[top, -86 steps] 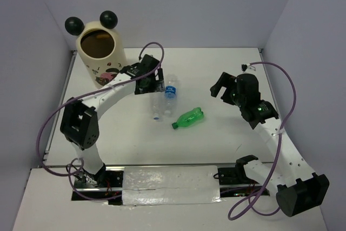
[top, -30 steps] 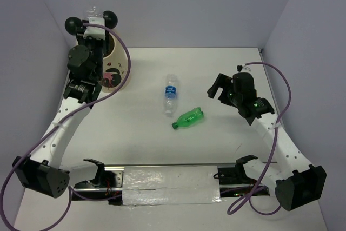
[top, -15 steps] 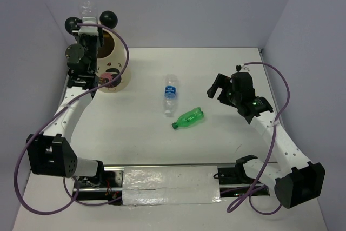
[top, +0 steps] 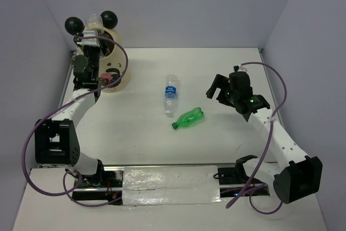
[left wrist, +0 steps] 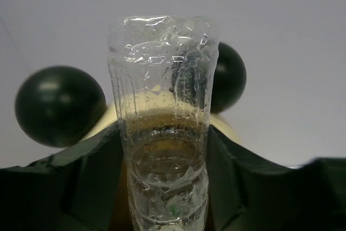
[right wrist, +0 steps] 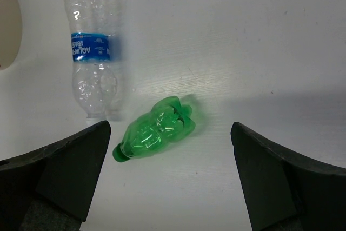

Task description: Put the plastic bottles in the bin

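At the far left corner of the bench [top: 227, 144], the left gripper [top: 93, 36] pinches the slim clear bottle [left wrist: 162, 106], with one dark finger pressed against each side of it. The bottle sticks out past the fingers [left wrist: 89, 179], above the cream bin [top: 120, 73] and between its two black ball ears [top: 74, 24]. I cannot tell whether any part of it is below the rim. Toward the right edge, the right gripper [top: 216, 86] hangs over the bench with its fingers spread wide and nothing between them. The green bottle [right wrist: 157, 128] lies on its side near the middle of the bench. The clear bottle with a blue label [right wrist: 91, 52] also lies flat, just beside it on the left.
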`<state>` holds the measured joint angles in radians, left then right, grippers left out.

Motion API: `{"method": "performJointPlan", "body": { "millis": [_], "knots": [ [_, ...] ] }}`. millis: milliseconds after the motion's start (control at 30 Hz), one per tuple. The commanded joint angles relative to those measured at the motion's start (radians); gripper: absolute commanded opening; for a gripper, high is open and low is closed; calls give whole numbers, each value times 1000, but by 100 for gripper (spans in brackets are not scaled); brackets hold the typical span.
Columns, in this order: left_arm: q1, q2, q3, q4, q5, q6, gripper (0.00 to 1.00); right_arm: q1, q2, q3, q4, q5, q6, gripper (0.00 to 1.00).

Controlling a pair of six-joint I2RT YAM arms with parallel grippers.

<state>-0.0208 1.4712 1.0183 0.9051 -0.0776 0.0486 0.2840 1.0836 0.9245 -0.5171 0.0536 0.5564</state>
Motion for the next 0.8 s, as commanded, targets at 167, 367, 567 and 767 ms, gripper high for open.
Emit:
{"method": "performJointPlan", "body": {
  "millis": [167, 367, 567, 767],
  "knots": [
    [2, -51, -32, 114, 36, -27, 93, 9, -4, 23, 37, 3, -6, 100],
    [2, -163, 104, -114, 42, -39, 99, 9, -16, 25, 43, -12, 2, 100],
    [-42, -109, 671, -1027, -4, -237, 99, 9, -47, 17, 38, -11, 5, 100],
    [-298, 18, 761, -1414, -128, -326, 99, 9, -79, -3, 20, 2, 10, 100]
  ]
}}
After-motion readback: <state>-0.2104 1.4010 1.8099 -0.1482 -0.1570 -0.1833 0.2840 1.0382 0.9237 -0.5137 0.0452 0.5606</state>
